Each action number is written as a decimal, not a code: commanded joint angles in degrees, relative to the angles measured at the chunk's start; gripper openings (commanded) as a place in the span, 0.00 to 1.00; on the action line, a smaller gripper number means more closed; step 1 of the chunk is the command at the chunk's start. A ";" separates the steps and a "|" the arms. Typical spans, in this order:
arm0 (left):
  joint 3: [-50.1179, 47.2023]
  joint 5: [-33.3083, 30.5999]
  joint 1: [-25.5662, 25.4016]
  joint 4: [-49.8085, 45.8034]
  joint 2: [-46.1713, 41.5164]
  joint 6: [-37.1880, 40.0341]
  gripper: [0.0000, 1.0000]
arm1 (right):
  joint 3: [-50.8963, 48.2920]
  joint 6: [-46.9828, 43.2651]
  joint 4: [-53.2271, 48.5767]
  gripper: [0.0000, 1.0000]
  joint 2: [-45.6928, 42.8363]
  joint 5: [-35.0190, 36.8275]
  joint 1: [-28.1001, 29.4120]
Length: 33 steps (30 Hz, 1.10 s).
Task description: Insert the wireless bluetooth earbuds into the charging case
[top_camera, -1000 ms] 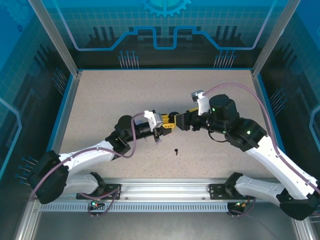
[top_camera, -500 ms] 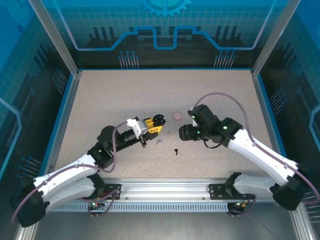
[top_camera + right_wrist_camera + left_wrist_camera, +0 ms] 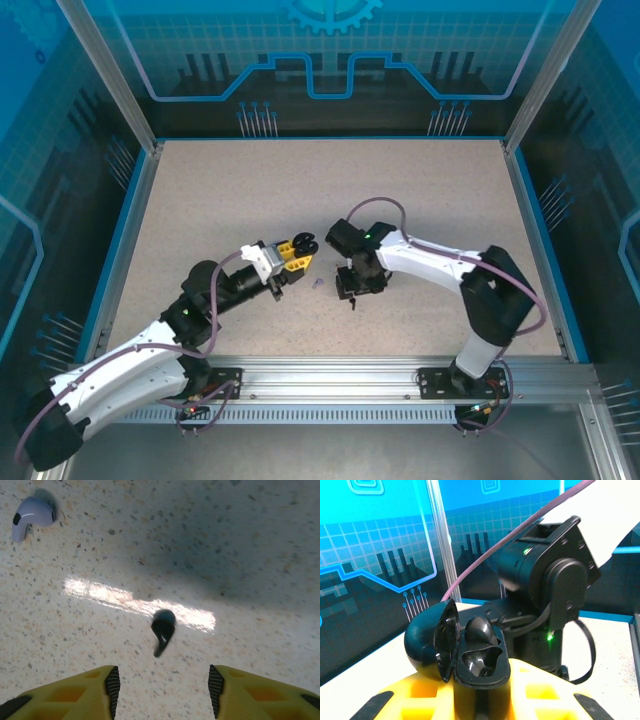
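We saw right gripper (image 3: 163,682) swing down over the black earbud (image 3: 162,627), jaws spread, empty — pickup next — left gripper (image 3: 298,250) clamping charging case (image 3: 465,647).

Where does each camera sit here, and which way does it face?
Top external: above and behind the bases, looking down on the table; both arms show.
Left wrist: looks along the left gripper at the open charging case it clamps, the right arm beyond.
Right wrist: faces down at the table, right gripper open, black earbud just ahead.
Shared: top and right wrist both show that earbud and the lilac earbud.
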 commanded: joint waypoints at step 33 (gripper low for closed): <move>-0.03 -1.66 -0.34 -0.42 0.67 0.80 0.00 | 4.17 -0.62 -0.14 0.32 13.82 -0.29 0.51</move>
